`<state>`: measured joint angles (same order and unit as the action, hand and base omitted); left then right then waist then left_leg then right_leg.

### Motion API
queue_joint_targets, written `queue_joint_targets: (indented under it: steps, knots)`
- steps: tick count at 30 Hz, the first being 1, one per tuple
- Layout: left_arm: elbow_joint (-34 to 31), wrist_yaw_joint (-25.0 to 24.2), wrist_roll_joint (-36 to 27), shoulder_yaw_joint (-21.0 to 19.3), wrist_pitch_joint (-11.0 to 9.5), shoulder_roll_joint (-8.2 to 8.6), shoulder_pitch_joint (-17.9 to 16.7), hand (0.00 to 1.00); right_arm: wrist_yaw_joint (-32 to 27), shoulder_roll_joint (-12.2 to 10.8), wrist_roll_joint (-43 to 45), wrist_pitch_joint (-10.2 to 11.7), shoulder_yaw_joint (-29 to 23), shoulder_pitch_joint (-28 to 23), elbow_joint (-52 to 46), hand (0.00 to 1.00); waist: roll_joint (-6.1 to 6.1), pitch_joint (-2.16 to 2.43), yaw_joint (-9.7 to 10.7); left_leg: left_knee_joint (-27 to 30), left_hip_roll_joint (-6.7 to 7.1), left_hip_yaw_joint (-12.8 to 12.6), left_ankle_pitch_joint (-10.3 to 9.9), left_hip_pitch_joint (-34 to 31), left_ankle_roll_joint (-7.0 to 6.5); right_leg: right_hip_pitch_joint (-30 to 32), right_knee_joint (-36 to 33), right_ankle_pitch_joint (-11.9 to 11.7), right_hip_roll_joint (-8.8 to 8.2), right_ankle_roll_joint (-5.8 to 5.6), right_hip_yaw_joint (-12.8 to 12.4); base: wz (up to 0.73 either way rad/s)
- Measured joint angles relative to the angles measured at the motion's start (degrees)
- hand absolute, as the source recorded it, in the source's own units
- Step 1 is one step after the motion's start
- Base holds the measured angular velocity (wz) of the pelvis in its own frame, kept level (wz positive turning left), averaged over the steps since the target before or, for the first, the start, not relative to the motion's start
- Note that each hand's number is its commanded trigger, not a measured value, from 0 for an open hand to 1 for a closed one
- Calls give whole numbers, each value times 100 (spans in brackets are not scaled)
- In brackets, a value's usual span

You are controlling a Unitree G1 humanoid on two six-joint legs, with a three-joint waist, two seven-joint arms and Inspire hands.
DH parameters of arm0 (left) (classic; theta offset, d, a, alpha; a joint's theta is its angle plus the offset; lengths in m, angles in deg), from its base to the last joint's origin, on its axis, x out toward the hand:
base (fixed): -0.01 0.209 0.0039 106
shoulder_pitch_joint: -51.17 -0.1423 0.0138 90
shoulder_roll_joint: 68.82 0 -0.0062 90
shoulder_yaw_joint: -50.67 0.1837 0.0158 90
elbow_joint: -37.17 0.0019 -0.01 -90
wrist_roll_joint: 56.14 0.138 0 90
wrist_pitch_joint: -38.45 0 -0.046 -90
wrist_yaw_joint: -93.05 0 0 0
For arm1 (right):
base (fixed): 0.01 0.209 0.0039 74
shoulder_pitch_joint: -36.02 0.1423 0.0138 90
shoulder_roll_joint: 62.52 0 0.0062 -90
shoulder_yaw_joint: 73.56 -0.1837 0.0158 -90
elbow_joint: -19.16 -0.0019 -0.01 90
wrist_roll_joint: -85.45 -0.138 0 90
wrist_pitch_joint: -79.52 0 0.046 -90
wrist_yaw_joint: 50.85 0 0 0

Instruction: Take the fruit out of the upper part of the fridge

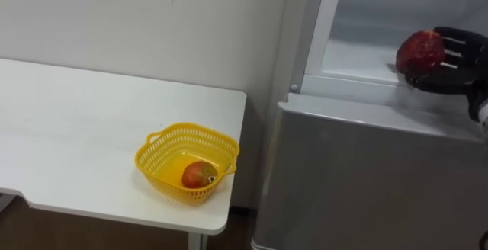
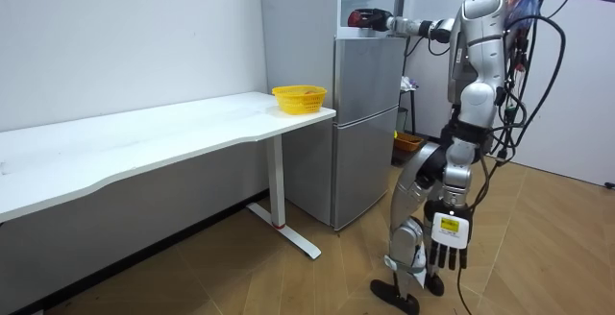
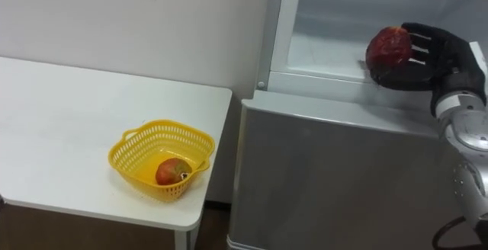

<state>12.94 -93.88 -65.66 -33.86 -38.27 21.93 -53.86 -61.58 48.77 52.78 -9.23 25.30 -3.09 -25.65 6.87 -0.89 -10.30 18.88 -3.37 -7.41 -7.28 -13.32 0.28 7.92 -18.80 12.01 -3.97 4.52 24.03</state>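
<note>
Bright, even indoor light; soft shadow lies beneath the white table [image 2: 144, 147].

The yellow basket [image 1: 155, 166] is moulded in perforated plastic; the lower fridge door [image 1: 366, 181] is finished in smooth, satin grey metal.

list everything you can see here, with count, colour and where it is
table: one, white, against the wall, left of the fridge
basket: one, yellow, on the table corner nearest the fridge
red-yellow fruit: one, lying in the basket
fridge: one, grey, upper compartment open, lower door shut
dark red fruit: one, at the front edge of the upper compartment, held by the right hand
box: one, orange-yellow, on the floor beyond the fridge; what is in it is too small to tell
right hand: one, black, curled round the dark red fruit
left hand: one, black, hanging open beside the leg
</note>
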Motion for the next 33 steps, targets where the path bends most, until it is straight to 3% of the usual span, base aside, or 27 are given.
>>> queue_joint_targets:
  steps: [29, 33]
  knots:
    - [-34, -5, -105, 38, -133, -11, 41, 0, 28, 9, -356, 62, -1, 26, 4, 100, 2, 3, -12, -11, 1, -3, 4, 5, 5, 15, -7, -5, 0, 6, -19, 0]
    - [-81, 10, -98, 17, -174, -19, 18, 0, -1, -12, -406, -21, -112, 23, -158, 100, 34, 26, 28, -23, 1, -12, 9, 9, 13, 17, -7, -14, 2, -10, -19, 0]
